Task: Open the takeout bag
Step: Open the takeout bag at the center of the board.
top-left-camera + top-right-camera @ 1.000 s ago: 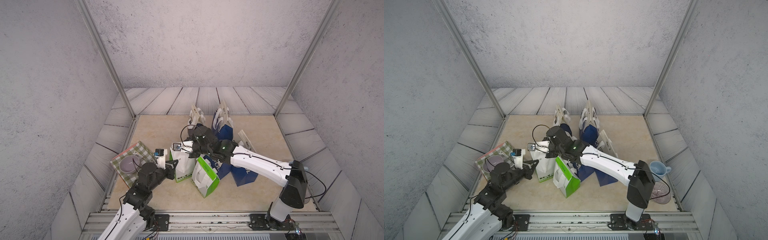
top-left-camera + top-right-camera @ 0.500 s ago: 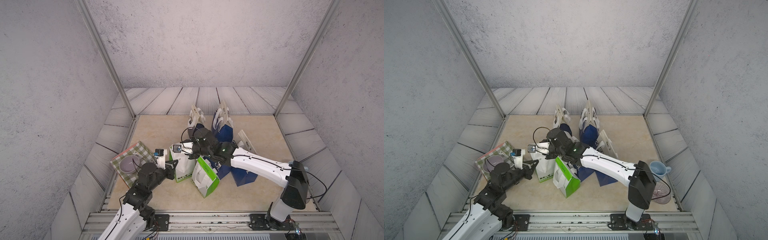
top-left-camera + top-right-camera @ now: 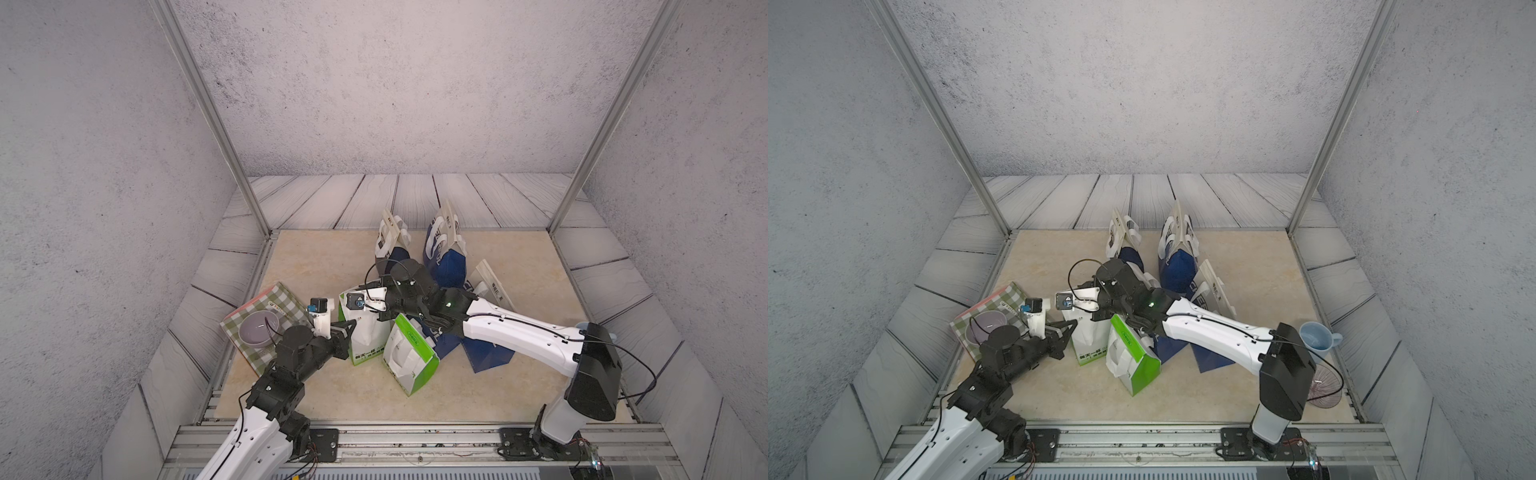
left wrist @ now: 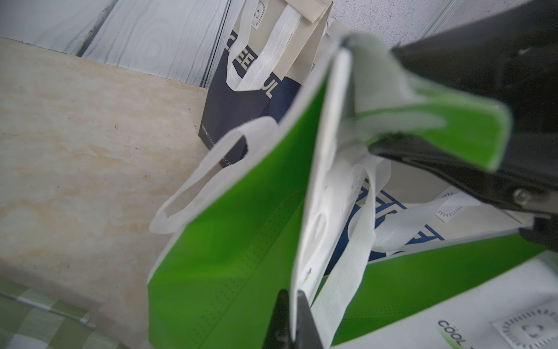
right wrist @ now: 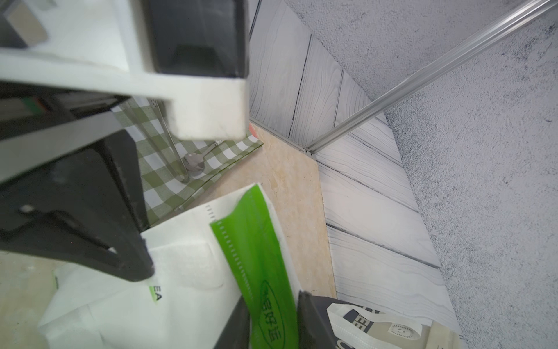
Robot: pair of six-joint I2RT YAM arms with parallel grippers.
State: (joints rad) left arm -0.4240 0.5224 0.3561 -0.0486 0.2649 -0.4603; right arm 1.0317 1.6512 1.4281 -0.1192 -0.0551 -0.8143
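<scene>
**The left arm is holding the green and white bag**

The tan worktop is filling the lower middle of both top views. The right arm is stretching in from the lower right. The left arm is stretching in from the lower left. Dark blue bags are standing and lying just above the middle.

The takeout bag is green and white. It is standing upright in the middle of the frame. Just to its right, another green and white bag is lying tipped over.

A green checked cloth is lying at the left, and a purple bowl is sitting on it. A light blue cup is sitting at the right in a top view, beside the right arm.

The left fingers are clenched on the thin white edge at the takeout bag's top. The right fingers are part open around the bag's green side strip, one finger on each side of it. In the left wrist view, the top of the bag is looking partly spread apart.
</scene>
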